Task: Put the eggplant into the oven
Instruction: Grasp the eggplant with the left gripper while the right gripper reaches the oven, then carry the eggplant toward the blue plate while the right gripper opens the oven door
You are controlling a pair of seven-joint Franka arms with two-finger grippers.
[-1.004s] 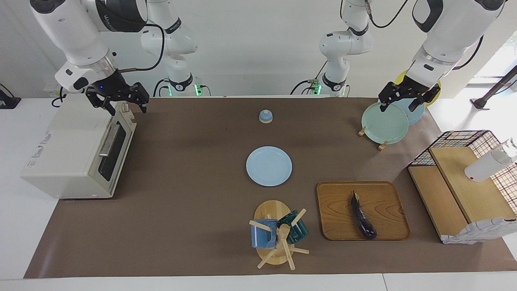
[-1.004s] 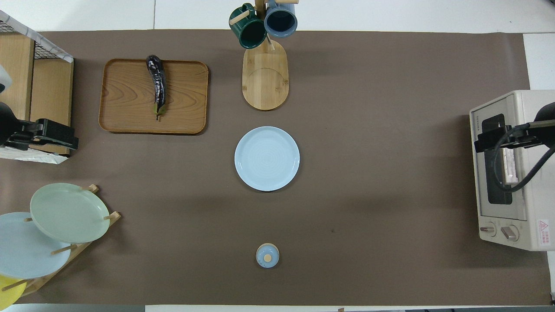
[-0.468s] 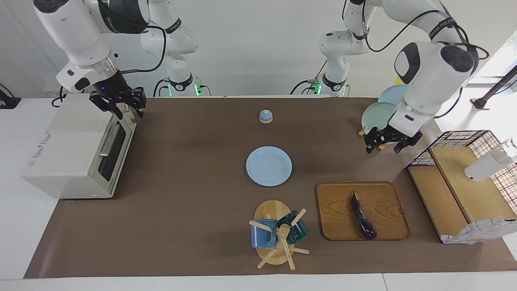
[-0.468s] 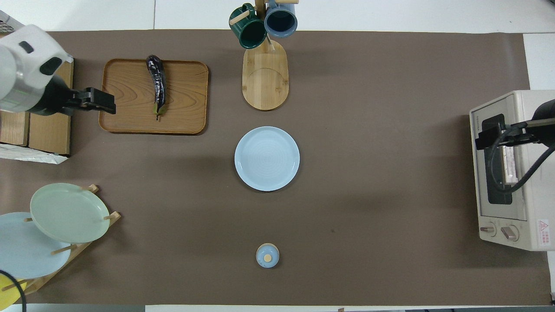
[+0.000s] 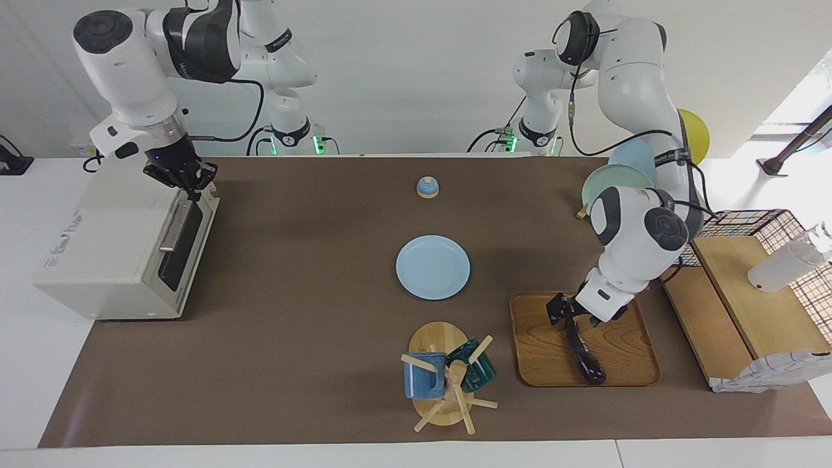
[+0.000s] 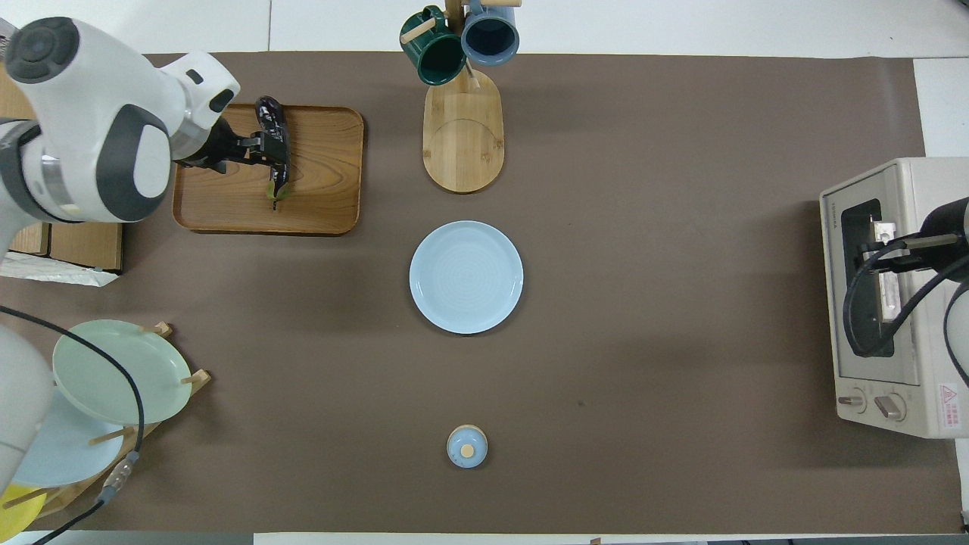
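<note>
The dark purple eggplant (image 5: 588,361) (image 6: 278,172) lies crosswise on the wooden tray (image 5: 624,364) (image 6: 325,197) at the left arm's end of the table. My left gripper (image 5: 567,316) (image 6: 265,144) is low over the eggplant's stem half, open, with one finger (image 5: 556,305) beside it. The cream-white oven (image 5: 110,240) (image 6: 878,375) stands at the right arm's end, door closed. My right gripper (image 5: 193,184) (image 6: 878,253) is shut, fingertips together, just above the door's top edge and bar handle (image 5: 174,227). I see nothing between its fingertips.
A light blue plate (image 5: 433,267) sits mid-table, with a mug tree (image 5: 448,377) farther from the robots and a small blue bell (image 5: 428,187) nearer. A plate rack (image 5: 617,179) and a wire-and-wood shelf (image 5: 747,286) flank the tray.
The left arm swung from the plate rack out to the tray and came down over the eggplant. The right gripper closed and dropped toward the oven door's top edge.
</note>
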